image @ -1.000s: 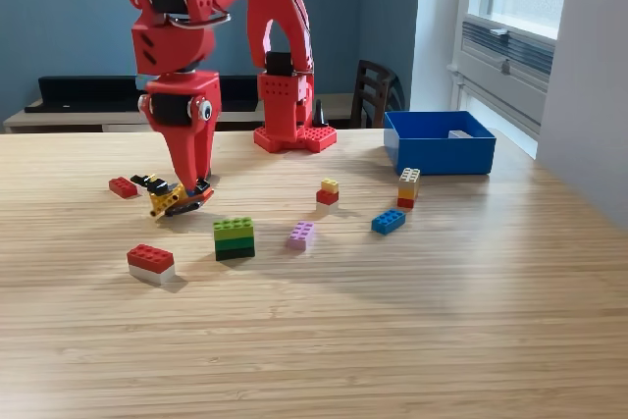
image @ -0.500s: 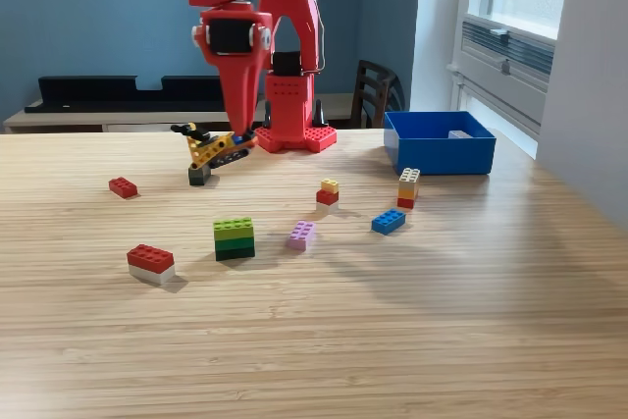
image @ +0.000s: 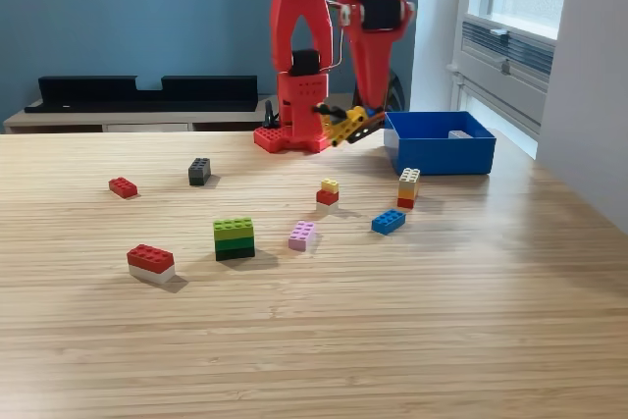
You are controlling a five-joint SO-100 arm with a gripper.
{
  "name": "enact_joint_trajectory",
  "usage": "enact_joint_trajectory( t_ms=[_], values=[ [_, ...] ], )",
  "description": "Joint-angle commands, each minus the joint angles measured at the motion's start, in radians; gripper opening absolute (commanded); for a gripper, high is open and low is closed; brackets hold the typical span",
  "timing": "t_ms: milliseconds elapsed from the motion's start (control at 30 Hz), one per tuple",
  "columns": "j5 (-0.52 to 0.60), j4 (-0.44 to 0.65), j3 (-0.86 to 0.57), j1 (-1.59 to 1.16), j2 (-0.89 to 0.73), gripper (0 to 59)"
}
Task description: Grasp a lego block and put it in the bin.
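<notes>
Just left of the bin [image: 439,156] in the exterior view, the fingers [image: 370,126] clamp a yellow-and-black lego piece [image: 344,125] aloft.

Bright daylight came from the window [image: 510,7] at the exterior view's right; soft shadows fell leftward on the table [image: 392,321], everything sharp.

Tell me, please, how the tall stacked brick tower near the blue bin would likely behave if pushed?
The tower stands narrow and upright, so it would probably tip rather than slide. Its stacked layers might separate. On the smooth table it looks light and easily shoved.
</notes>
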Motion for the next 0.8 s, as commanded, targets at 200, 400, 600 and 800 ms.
enact_joint_trajectory(
  t_ms=[200, 400, 600, 800],
  values=[
    [0.117, 0.014, -0.02, -0.483, 0.087, 0.0],
    [0.143, 0.014, -0.04, -0.718, 0.074, 0.0],
    [0.149, 0.014, -0.038, -0.845, 0.072, 0.0],
    [0.129, 0.014, 0.006, -0.842, 0.072, 0.0]
  ],
)
